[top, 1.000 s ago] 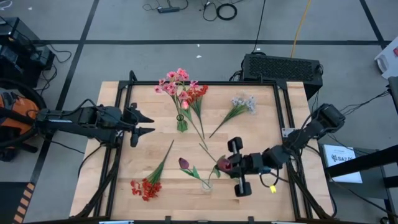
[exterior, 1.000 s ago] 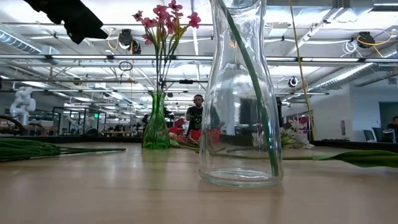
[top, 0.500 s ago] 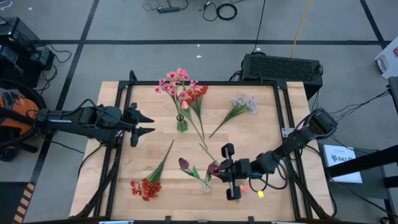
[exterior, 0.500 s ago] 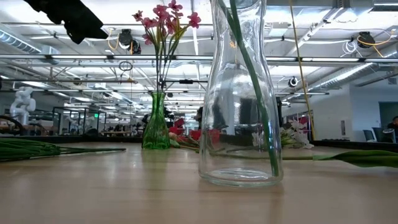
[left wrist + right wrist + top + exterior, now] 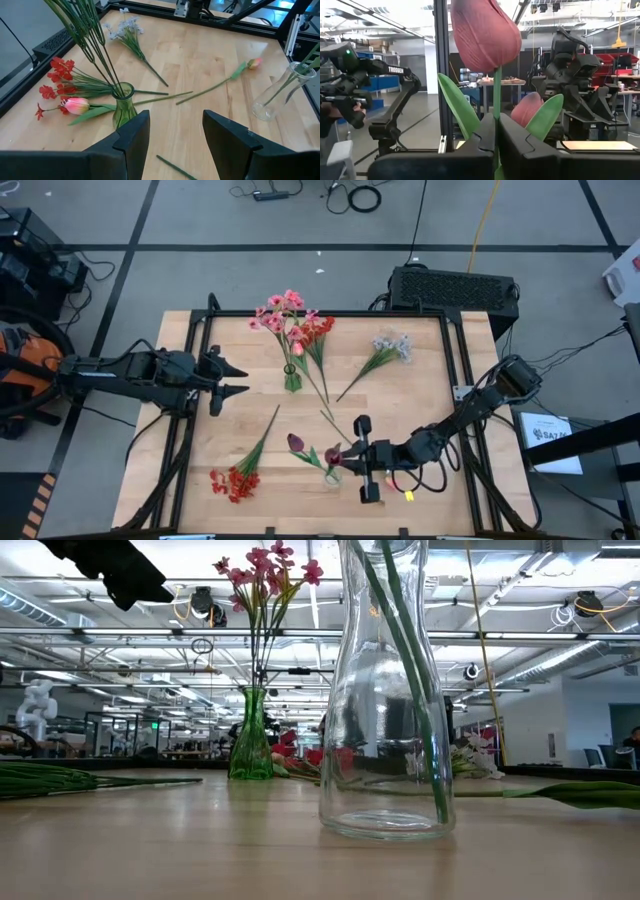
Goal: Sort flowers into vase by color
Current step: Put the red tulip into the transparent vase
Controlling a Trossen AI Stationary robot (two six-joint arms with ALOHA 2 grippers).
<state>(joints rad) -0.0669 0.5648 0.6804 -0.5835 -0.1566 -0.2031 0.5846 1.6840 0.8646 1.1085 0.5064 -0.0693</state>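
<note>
A clear glass vase (image 5: 333,476) (image 5: 385,690) stands near the table's front edge with one dark maroon tulip (image 5: 296,443) in it. My right gripper (image 5: 344,455) hovers just above its mouth, shut on a second maroon tulip (image 5: 485,32). A green vase (image 5: 292,376) at the middle back holds pink blossoms (image 5: 280,308). Red flowers (image 5: 318,330) and a pink tulip (image 5: 75,105) lie beside it. A red cluster (image 5: 235,482) lies front left, a pale blue sprig (image 5: 390,347) back right, and a pink bud (image 5: 255,63) near the clear vase. My left gripper (image 5: 238,380) waits open at the left. My right gripper pinches the tulip's green stem (image 5: 496,120) between its two fingers, just below the head and leaves. The fingers come about level from the table's right and lie across the stem. The head stands upright above them; the stem (image 5: 400,630) runs down into the clear vase.
A loose green stem (image 5: 318,385) lies slanting on the table between the two vases. A black box (image 5: 452,288) sits behind the table's far right corner. Bare wood lies at the middle right and front right.
My right gripper has gone down and toward the table's left, over the clear vase, staying shut on the maroon tulip. The tulip has come along upright, and its stem now shows inside the vase's neck beside the first stem.
</note>
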